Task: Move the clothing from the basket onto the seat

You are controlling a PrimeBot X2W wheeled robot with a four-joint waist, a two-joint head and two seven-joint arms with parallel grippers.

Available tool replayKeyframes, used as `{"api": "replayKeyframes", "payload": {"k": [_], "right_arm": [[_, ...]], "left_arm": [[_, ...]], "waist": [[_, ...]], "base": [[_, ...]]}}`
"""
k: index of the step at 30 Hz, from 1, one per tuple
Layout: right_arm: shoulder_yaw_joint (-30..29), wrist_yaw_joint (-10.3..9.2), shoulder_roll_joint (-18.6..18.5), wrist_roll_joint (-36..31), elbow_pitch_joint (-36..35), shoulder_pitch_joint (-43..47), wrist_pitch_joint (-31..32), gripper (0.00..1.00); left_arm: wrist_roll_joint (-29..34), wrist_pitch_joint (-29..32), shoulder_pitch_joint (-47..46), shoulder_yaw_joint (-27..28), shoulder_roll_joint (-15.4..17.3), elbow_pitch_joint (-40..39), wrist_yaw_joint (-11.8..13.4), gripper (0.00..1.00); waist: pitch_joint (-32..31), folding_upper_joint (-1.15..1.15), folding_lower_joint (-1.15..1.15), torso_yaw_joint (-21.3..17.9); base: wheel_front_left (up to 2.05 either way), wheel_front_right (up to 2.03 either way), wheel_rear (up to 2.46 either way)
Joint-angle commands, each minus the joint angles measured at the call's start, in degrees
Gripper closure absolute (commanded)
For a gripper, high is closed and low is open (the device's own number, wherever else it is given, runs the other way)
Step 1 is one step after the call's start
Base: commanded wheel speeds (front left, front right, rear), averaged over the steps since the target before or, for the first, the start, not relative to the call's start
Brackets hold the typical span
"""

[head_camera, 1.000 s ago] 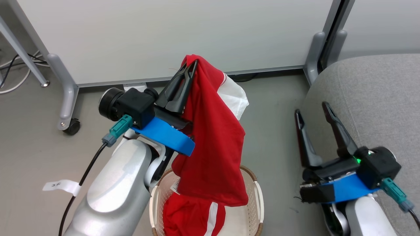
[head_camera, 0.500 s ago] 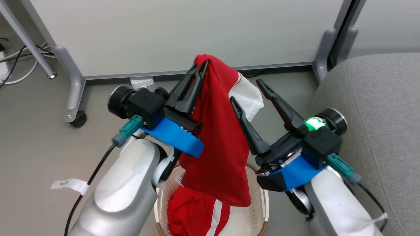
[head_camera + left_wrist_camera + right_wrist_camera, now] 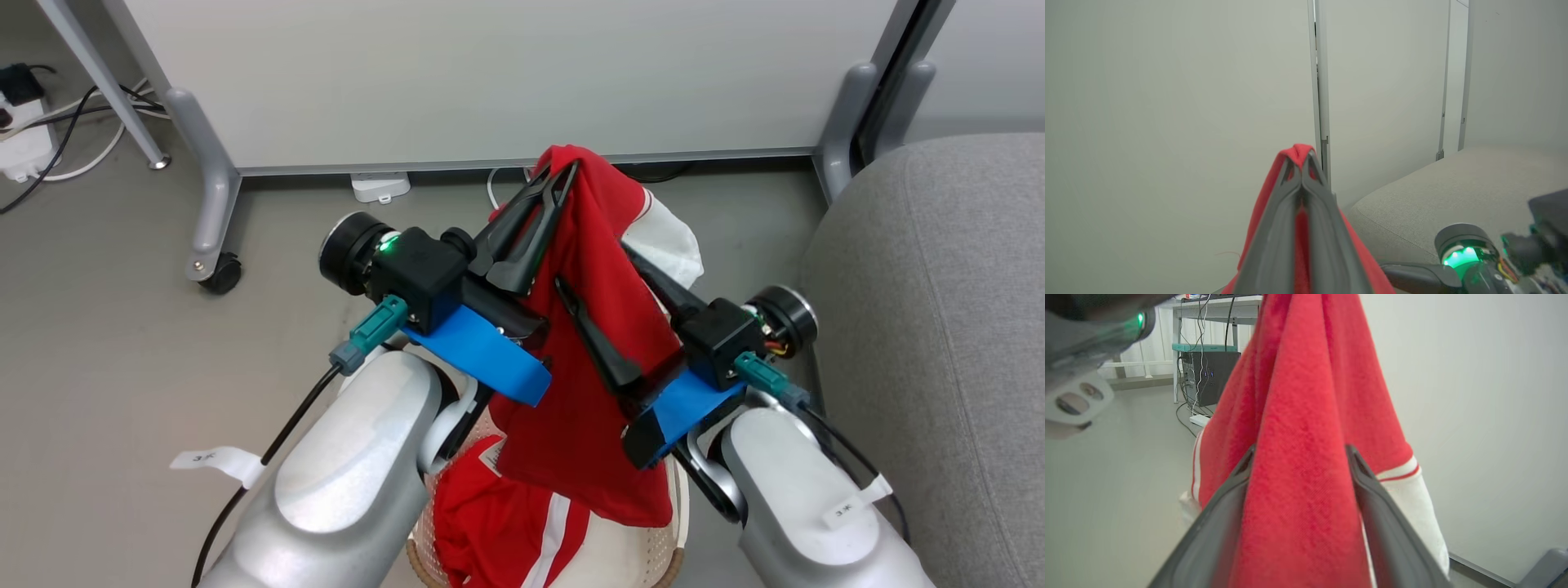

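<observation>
- Above the basket (image 3: 649, 549), the left pincer (image 3: 562, 171) is clamped tight on the top fold of a red garment (image 3: 584, 408). The garment hangs in a long drape, its hem over the basket mouth. A second red-and-white piece (image 3: 506, 531) lies inside.
- The right pincer (image 3: 596, 263) stands wide, one finger on each side of the hanging cloth about halfway down. In the right wrist view the fabric runs between the fingers, which are not closed on it.
- The seat (image 3: 939, 327) lies to the robot's right, near the basket; the garment has yet to reach it.
- Risk: the left hold is a narrow pinch on a bunched fold. A quick swing toward the seat could pull the cloth free and drop it on the floor (image 3: 122, 367).
- Risk: if the right pincer closes here, it may catch only an outer layer. The rest, including the white sleeve (image 3: 673, 237), could then trail and drag.
- Risk: the low hem could snag the piece below or the rim and tug the light basket along or over.
- Hard to tell: whether the hem touches the garment beneath it, and whether the right pincer's pads already press the cloth.
- Cut off: both forearms and the frame's lower edge hide most of the basket, so how much clothing remains inside is unclear.
</observation>
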Motion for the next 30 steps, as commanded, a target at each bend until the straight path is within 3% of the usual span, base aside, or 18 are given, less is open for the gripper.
{"api": "replayKeyframes", "payload": {"k": [1, 25, 26, 27, 30], "right_arm": [[0.36, 0.03, 0.14, 0.29, 1.35, -0.74, -0.21, 1.00], [0.91, 0.03, 0.18, 4.87, -0.60, 0.89, -0.21, 1.00], [0.75, 0.03, 0.18, 4.87, -0.76, 0.91, -0.21, 1.00], [0.55, 0.03, 0.18, 4.85, -0.87, 0.91, -0.21, 1.00], [-0.61, 0.03, 0.17, 4.85, -1.49, 0.97, -0.21, 1.00]], "left_arm": [[-0.01, -0.40, -0.95, 0.00, -0.03, -0.28, -0.14, 1.00], [-0.58, -0.83, 0.83, -0.78, 0.17, 0.86, 0.21, 1.00], [-0.60, -0.85, 0.90, -0.72, 0.14, 0.88, 0.35, 0.60], [-0.62, -0.85, 1.02, -0.69, 0.13, 0.89, 0.44, 0.00], [-0.44, -0.84, 1.35, -0.79, 0.15, 0.86, 0.61, 0.00]], "waist": [[0.00, 0.00, 0.00, 0.17], [-0.50, 0.00, 0.00, 0.25], [-0.47, 0.00, 0.00, 0.29], [-0.41, 0.00, 0.00, 0.33], [-0.20, 0.00, 0.00, 0.47]], "base": [[0.00, 0.00, 0.00], [0.00, 0.00, 0.00], [0.00, 0.00, 0.00], [0.00, 0.00, 0.00], [0.00, 0.00, 0.00]]}}
